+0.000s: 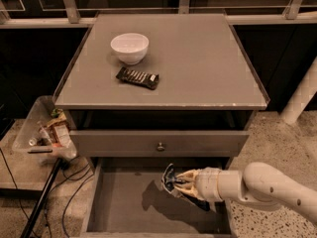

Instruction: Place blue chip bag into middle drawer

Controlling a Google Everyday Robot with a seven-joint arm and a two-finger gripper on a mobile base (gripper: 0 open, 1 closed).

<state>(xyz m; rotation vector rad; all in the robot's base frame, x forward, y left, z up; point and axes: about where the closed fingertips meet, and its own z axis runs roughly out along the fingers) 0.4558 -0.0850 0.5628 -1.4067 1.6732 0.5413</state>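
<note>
The grey bench (198, 58) filled most of the view. Its upper drawer front (114, 144), the one with a small round knob (160, 146), was closed. Below it the middle drawer (121, 209) stood pulled out, showing a plain grey floor with nothing visible on it.

The white arm (277, 187) reached in from the right side, low over the open drawer. To the left of the bench a clear plastic bin (30, 128) with some wrappers inside was on a low surface. On the bench top, well apart from the work, were a white bowl (130, 47) and, just in front of it, a dark candy-bar wrapper (138, 77).

The blue chip bag (169, 179) was over the right half of the middle drawer, above the floor, where it threw a shadow. The end effector (182, 184) was clamped on it, the fingers closed into the crumpled foil at the left side of the bag, and the free end hung down and to the right.

The bag looked very light, soft and easy to crush, and the foil was probably a little slippery. A hold on the folded, crumpled edge, as here, seemed good, because a flat smooth face could slip out. I think the bag would fall softly and could lie where it lands.
</note>
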